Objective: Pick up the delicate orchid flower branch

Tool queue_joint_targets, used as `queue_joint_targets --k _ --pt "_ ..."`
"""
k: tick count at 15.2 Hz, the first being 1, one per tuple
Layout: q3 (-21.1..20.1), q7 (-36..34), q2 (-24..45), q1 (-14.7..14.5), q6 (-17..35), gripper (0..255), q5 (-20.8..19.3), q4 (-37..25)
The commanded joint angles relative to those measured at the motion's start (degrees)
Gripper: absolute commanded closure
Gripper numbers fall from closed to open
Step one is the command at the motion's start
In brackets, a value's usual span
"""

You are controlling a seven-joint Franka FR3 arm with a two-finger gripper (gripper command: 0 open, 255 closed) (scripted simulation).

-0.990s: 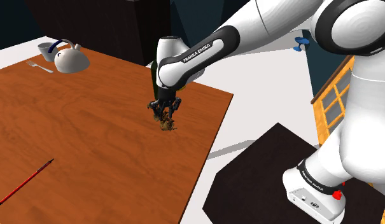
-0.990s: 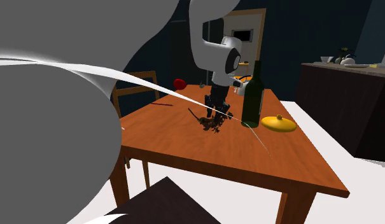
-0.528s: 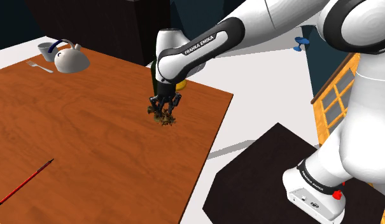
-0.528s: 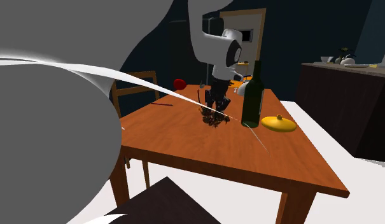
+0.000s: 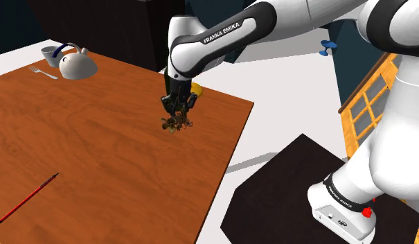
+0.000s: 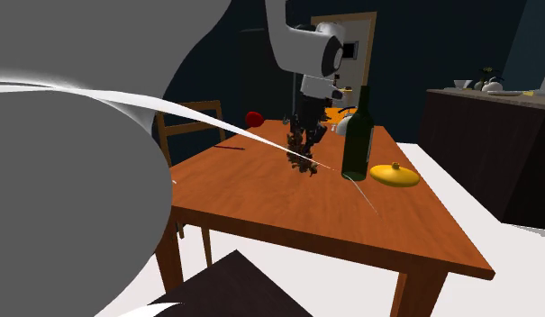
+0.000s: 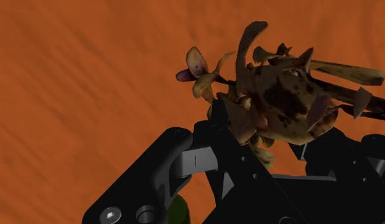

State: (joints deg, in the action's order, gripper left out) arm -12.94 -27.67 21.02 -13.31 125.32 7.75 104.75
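Shoulder view: orchid branch (image 5: pixel 176 125) in claw (image 5: pixel 177 116) over wooden table (image 5: pixel 97 159), white floor (image 5: pixel 284 111)

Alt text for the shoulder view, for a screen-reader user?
The robot's black gripper holds a brown orchid branch that hangs over a wooden table. At the table's corner in the view's upper left sit a white teapot with a blue handle, a cup and a fork; a red pencil lies lower left.
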Motion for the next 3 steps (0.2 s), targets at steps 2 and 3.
queue_joint_targets --k 2,3 --pt "-0.03 -0.09 -0.90 0.12 -1.45 255 0.08 -0.58" --pt "-0.03 -0.09 -0.89 0.12 -1.46 255 0.08 -0.59"
